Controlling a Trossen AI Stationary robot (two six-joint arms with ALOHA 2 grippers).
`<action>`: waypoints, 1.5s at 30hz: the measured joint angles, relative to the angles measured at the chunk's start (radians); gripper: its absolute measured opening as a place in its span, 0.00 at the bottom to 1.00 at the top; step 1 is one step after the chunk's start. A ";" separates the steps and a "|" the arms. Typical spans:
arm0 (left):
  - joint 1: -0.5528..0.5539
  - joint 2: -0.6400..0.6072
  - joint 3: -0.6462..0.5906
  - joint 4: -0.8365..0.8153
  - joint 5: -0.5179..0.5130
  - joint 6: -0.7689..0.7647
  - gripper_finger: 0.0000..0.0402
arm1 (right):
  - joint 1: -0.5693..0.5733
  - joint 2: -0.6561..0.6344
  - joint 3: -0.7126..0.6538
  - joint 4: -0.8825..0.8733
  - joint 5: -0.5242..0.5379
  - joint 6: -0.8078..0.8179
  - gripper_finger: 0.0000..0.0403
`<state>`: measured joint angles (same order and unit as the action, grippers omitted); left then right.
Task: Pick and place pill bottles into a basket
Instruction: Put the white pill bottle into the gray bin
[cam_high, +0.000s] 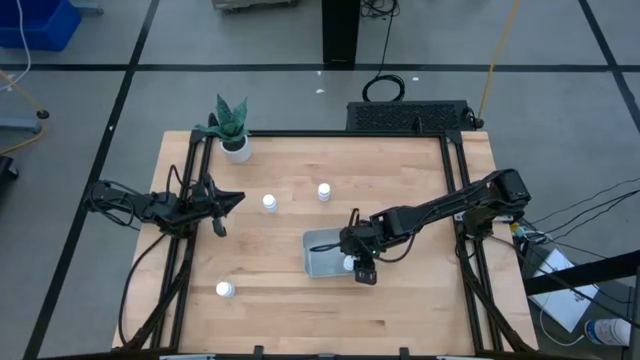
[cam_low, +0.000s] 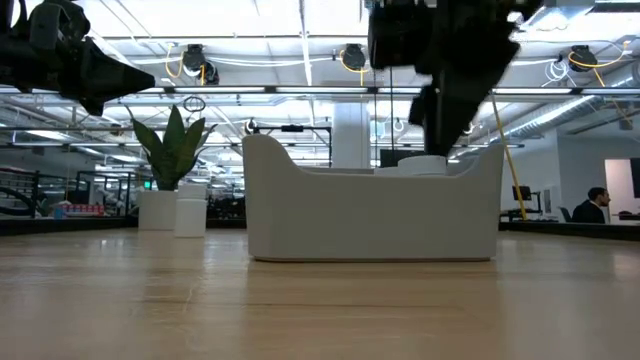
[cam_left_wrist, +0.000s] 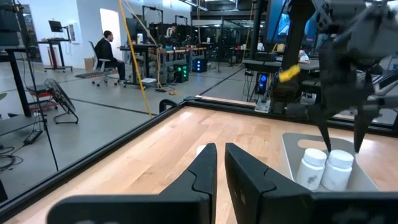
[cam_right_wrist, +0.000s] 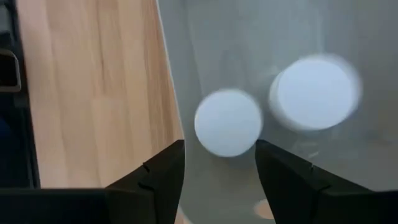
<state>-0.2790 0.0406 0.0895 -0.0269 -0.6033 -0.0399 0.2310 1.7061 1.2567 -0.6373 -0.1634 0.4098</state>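
On the near left part of the table (cam_high: 280, 320) one pill bottle (cam_high: 224, 290) stands alone, with bare wood all around it, so nothing blocks the way to it.

A little farther, right of the middle, is the basket (cam_high: 318, 262), a shallow pale tray. Two bottles (cam_left_wrist: 324, 168) stand upright inside it at its right end, side by side and close to each other. The right gripper (cam_right_wrist: 217, 163) hangs directly above them with its fingers released; one white cap is seen between the fingers, a little below them, and it seems that nothing is grasped.

The left gripper (cam_left_wrist: 221, 168) waits over the left edge of the table, fingers clenched together and empty.

Farther, two more bottles (cam_high: 269, 203) stand near the middle, well apart from each other. At the far left corner is a white pot with a green plant (cam_high: 233, 128), apart from all bottles, so it should not disturb.

I judge the bottles as light, stiff and smooth, so they tip or slide easily when pushed. The best hold is probably on the round body just under the cap, with the fingers coming from above. Inside the basket the free place is at the left end; a new bottle should go down there, so that it does not knock over the two standing ones.
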 joint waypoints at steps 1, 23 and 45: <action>0.000 0.000 0.000 0.000 0.000 0.000 0.09 | 0.000 -0.015 0.010 -0.006 0.021 -0.004 0.46; 0.000 0.000 0.000 0.036 0.001 0.004 0.09 | -0.157 -0.234 0.065 0.234 0.361 -0.344 0.46; 0.000 0.000 0.000 0.028 0.004 0.009 0.09 | -0.428 -0.053 0.182 0.137 0.140 -0.600 0.52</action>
<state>-0.2787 0.0406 0.0895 0.0012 -0.5994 -0.0307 -0.1971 1.6533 1.4384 -0.5005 -0.0237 -0.1904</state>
